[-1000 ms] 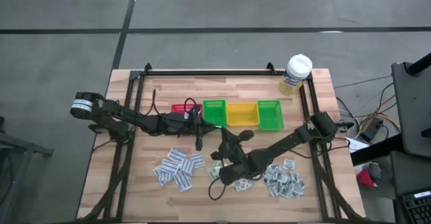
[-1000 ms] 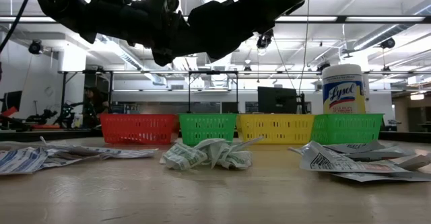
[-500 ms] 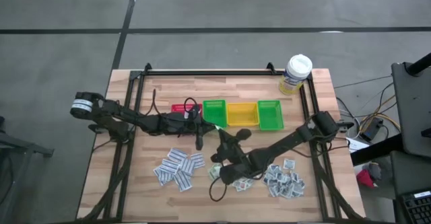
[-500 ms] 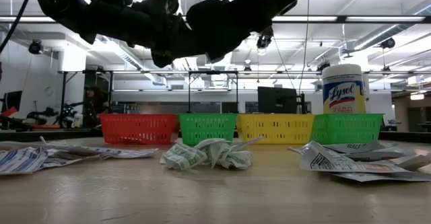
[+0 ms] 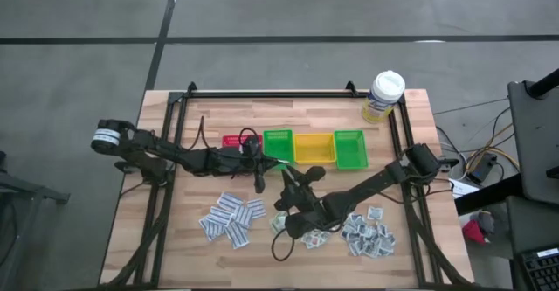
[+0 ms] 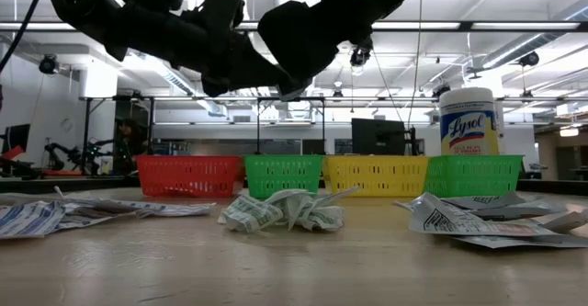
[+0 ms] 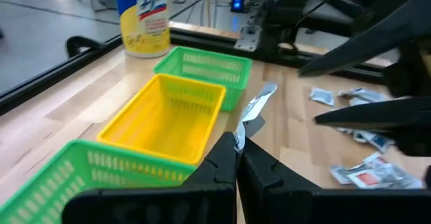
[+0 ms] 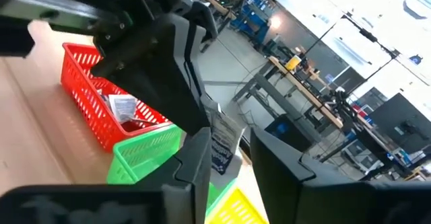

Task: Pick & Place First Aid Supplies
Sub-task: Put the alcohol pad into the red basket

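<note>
**1. Surface and room.** A light wooden slatted table (image 5: 218, 116) stands on a grey floor, bounded by a black metal rail frame (image 5: 271, 93). The low view looks into a workshop hall with strip ceiling lights and workbenches.

**2. Arms.** Both dark arms reach to the table's centre, just in front of the row of bins.
- The left gripper (image 7: 237, 143) has its fingers pressed together on one end of a small white strip-shaped paper packet (image 7: 254, 108), which is held in the air over the green and yellow bins.
- The right gripper (image 8: 229, 138) faces it with its fingers spread. The packet stands in the gap; whether it touches a finger cannot be told.

**3. Fixed items.** These sit in one touching row, left to right:
- a red mesh plastic bin (image 5: 229, 140);
- a green mesh bin (image 5: 278, 142);
- a yellow mesh bin (image 5: 314, 148);
- a second green mesh bin (image 5: 349, 149).

A white-capped bottle with yellow label (image 5: 384, 96) stands at the rear right corner, beside the rail.

**4. Loose supplies.** All lie near the front edge:
- a left pile of flat white packets (image 5: 231, 218);
- a crumpled middle pile (image 6: 285, 209);
- a right pile of squarish packets (image 5: 369, 234), close to the right rail.

**5. Obscured.** The left arm covers part of the red bin; the right wrist view shows at least one packet inside it. The right arm overlaps the middle pile from above.

**6. Clearance.** Bare wood lies between the bins and the rear rail, and at the left front of the table.
</note>
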### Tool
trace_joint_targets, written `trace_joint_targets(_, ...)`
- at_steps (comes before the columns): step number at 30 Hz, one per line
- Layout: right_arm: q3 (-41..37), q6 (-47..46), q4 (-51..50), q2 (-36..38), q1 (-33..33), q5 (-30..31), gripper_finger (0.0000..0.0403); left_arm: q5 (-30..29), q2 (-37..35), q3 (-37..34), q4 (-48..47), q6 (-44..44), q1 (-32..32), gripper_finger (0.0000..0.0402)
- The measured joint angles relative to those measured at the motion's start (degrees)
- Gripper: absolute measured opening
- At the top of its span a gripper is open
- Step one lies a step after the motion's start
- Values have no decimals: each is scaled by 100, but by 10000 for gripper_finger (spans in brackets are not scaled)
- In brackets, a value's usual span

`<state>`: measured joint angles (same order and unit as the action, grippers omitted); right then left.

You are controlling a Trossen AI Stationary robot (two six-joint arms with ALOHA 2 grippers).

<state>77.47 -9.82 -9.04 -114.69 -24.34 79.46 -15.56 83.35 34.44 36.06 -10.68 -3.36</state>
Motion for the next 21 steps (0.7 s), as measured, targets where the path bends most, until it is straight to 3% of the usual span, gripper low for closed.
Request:
trace_joint_targets(10, 0, -479, -739, 0, -101, -2, 125, -567, 0, -2, -611, -150, 79, 0)
trace_joint_targets(13, 0, -1388, -1636, 60, -120, -143, 122, -572, 0, -2, -738, -193, 129, 0)
trace_joint_targets(18, 0, -3629, -3866, 371, -122, -977, 116, -638, -4, -2, -894, -301, 241, 0)
trace_joint_targets(21, -18, -4365, -4809, 474, -180, -1204, 112, -654, -8, 9, -911, -302, 315, 0)
